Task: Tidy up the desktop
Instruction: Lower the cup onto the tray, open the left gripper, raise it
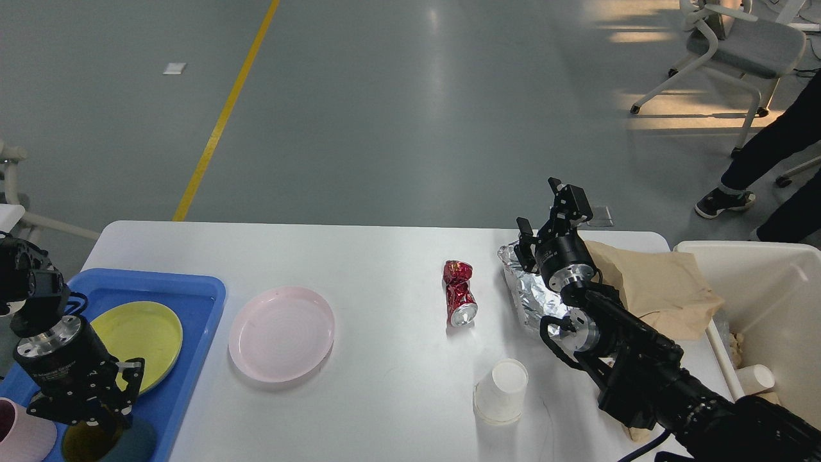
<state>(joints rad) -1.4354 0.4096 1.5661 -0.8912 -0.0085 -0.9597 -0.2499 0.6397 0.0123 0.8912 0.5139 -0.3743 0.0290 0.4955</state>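
The white desktop carries a pink plate, a crushed red can, an upturned white paper cup, crumpled foil and a brown paper bag. My left gripper points down at the near left over the blue tray. It is opening at the rim of a dark teal cup with a yellow inside; its fingertips are partly hidden. My right gripper is open and empty, raised above the far edge of the foil.
A yellow plate lies in the tray, and a pink cup is at its near left corner. A cream-white bin holding a paper cup stands at the right edge. A person's legs and a chair are beyond.
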